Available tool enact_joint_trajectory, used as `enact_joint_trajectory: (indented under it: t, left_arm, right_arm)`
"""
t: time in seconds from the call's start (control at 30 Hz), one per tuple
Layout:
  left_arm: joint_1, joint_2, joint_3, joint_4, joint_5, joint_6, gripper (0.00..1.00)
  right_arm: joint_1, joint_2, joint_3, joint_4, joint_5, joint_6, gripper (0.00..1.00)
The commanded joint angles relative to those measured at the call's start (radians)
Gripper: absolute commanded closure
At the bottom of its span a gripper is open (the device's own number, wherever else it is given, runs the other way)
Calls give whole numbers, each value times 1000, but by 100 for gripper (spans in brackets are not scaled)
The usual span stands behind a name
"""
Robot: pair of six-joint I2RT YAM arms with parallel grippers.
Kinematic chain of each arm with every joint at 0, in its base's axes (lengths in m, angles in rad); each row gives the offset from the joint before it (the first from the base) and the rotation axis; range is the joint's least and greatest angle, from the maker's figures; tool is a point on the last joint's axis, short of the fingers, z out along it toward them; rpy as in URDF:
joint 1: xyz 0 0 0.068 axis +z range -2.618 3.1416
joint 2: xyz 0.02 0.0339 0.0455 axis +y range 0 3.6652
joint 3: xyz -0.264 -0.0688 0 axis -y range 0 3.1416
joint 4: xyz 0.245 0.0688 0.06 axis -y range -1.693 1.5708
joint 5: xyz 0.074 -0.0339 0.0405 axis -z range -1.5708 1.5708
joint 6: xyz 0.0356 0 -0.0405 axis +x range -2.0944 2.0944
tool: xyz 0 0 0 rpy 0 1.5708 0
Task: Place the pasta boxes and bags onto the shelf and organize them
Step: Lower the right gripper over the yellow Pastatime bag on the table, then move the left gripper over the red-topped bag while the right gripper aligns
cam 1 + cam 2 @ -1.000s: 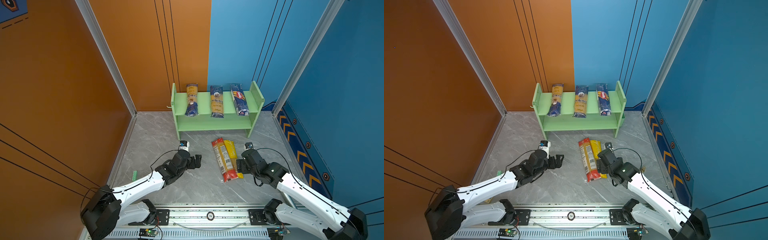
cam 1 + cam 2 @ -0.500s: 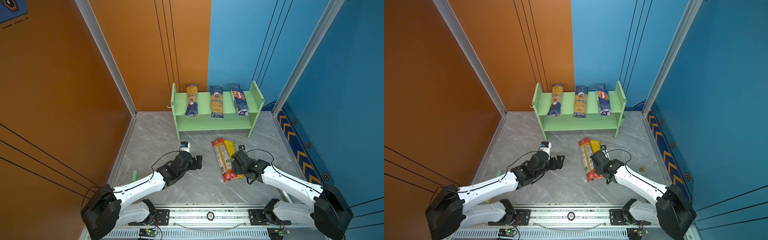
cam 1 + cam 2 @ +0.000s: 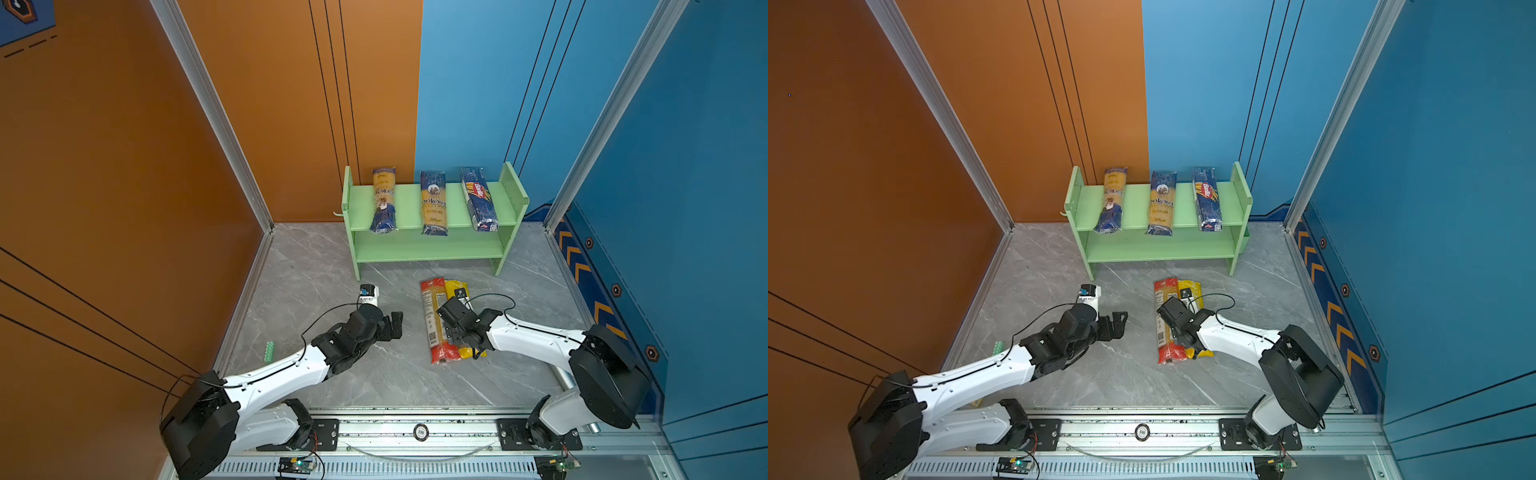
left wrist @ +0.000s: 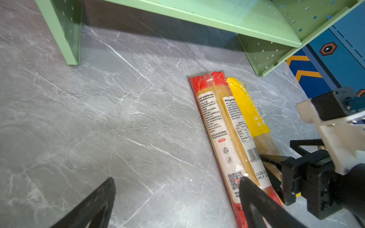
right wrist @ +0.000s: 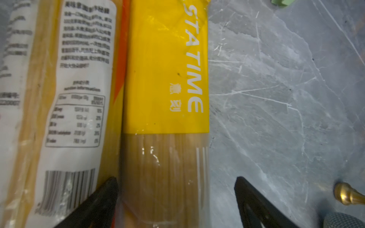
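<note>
The green shelf [image 3: 432, 249] [image 3: 1158, 249] stands against the back wall. Three pasta packets [image 3: 384, 199] [image 3: 433, 203] [image 3: 478, 198] lie across its top tier. A red-ended packet [image 3: 430, 307] [image 4: 213, 118] and a yellow-ended packet [image 3: 456, 287] [image 5: 166, 79] lie side by side on the floor in front. My right gripper [image 3: 455, 338] [image 5: 175, 197] is open and straddles the yellow-ended packet's clear part, one finger in the seam between the two packets. The left gripper [image 3: 395, 324] [image 4: 177, 197] stands open over bare floor just left of the red-ended packet.
A small green strip [image 3: 269, 351] lies at the floor's left edge. A brass fitting [image 5: 347, 194] and a grey mesh tip [image 5: 343, 220] sit on the floor right of the yellow-ended packet. Orange and blue walls close three sides; the arms' rail [image 3: 415, 432] runs along the front.
My right gripper has moved left from beside the two floor packets to over the yellow-ended one, still open. The left arm has barely moved.
</note>
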Motion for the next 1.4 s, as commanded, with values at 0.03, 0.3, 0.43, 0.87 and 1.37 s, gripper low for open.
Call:
enact_joint_trajectory:
  t: [0.03, 0.3, 0.43, 0.87, 1.37]
  left_arm:
    - [-7, -42, -32, -37, -36, -7, 2]
    - [-7, -80, -79, -15, -19, -36, 2]
    - [-8, -83, -105, 7, -10, -44, 2]
    - [-56, 33, -89, 134, 141, 88, 2]
    - [-147, 212, 39, 147, 149, 104, 2]
  right_arm:
    - [38, 62, 78, 29, 6, 22, 10]
    - [62, 154, 158, 59, -51, -6, 10]
    - [62, 150, 168, 77, -70, -12, 10]
    - [-21, -90, 107, -6, -77, -64, 9]
    - [-186, -244, 25, -54, -126, -86, 9]
